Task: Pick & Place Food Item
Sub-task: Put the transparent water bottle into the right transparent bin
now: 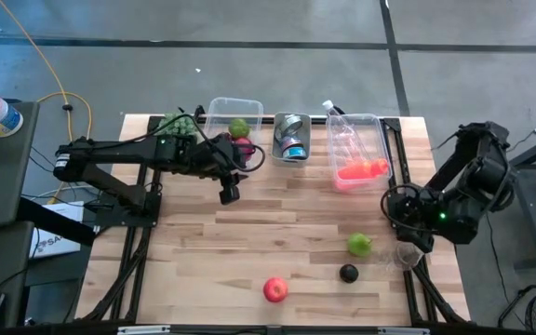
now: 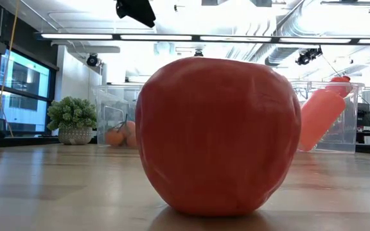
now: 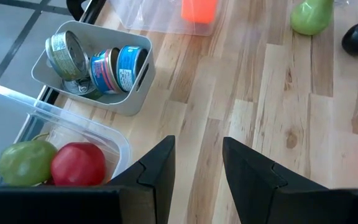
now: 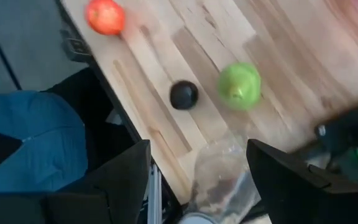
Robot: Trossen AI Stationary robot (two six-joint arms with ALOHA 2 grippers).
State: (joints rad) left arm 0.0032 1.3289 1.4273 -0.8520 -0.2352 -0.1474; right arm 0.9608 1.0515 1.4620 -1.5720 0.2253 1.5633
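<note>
Lying loose on the worktop (image 1: 203, 242) near its front edge is a red apple (image 1: 274, 289), with a small dark fruit (image 1: 348, 273) and a green pear (image 1: 359, 245) a little farther back toward the right side; none of them touches another. Along the back edge stand three containers: a clear tub (image 1: 217, 110) holding a green fruit (image 1: 239, 127) and a red fruit (image 1: 243, 144), a grey bin (image 1: 277, 149) with tin cans (image 1: 292, 147), and a second clear tub (image 1: 377, 130) with an orange bottle (image 1: 361, 169). The left gripper (image 1: 229, 194) hangs just in front of the first tub, its fingers (image 3: 156, 171) parted and holding nothing. The right gripper (image 1: 409, 253) is at the worktop's right edge beside the pear, fingers (image 4: 126, 177) spread wide and empty, with a crumpled clear cup (image 4: 219, 171) below them. A small potted plant (image 1: 170, 124) sits at the back left corner.
</note>
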